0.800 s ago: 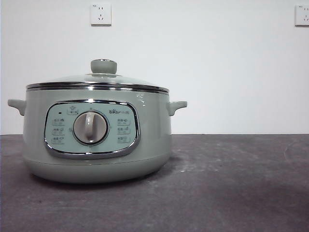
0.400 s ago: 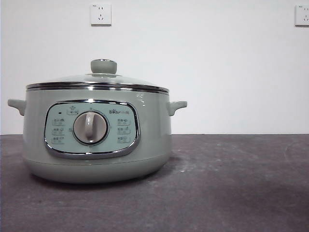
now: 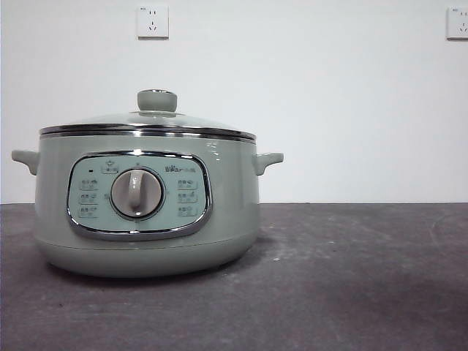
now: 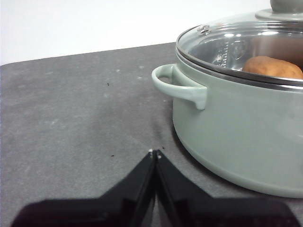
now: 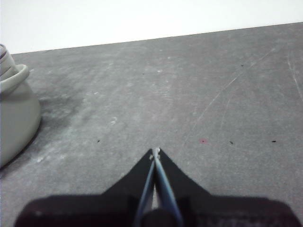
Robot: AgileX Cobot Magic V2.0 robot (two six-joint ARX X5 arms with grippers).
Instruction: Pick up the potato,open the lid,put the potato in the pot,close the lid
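The pale sage-green pot (image 3: 146, 212) stands at the left of the dark table, with its dial panel facing the front view. The glass lid (image 3: 150, 123) with its green knob (image 3: 157, 100) sits closed on the pot. In the left wrist view the orange-brown potato (image 4: 272, 67) lies inside the pot (image 4: 246, 127), seen through the lid (image 4: 236, 42). My left gripper (image 4: 155, 153) is shut and empty, low over the table beside the pot's side handle (image 4: 177, 87). My right gripper (image 5: 155, 151) is shut and empty over bare table, apart from the pot (image 5: 14, 113). Neither arm shows in the front view.
The dark grey table top (image 3: 351, 278) stretches to the right of the pot. A white wall with two power sockets (image 3: 152, 22) stands behind it.
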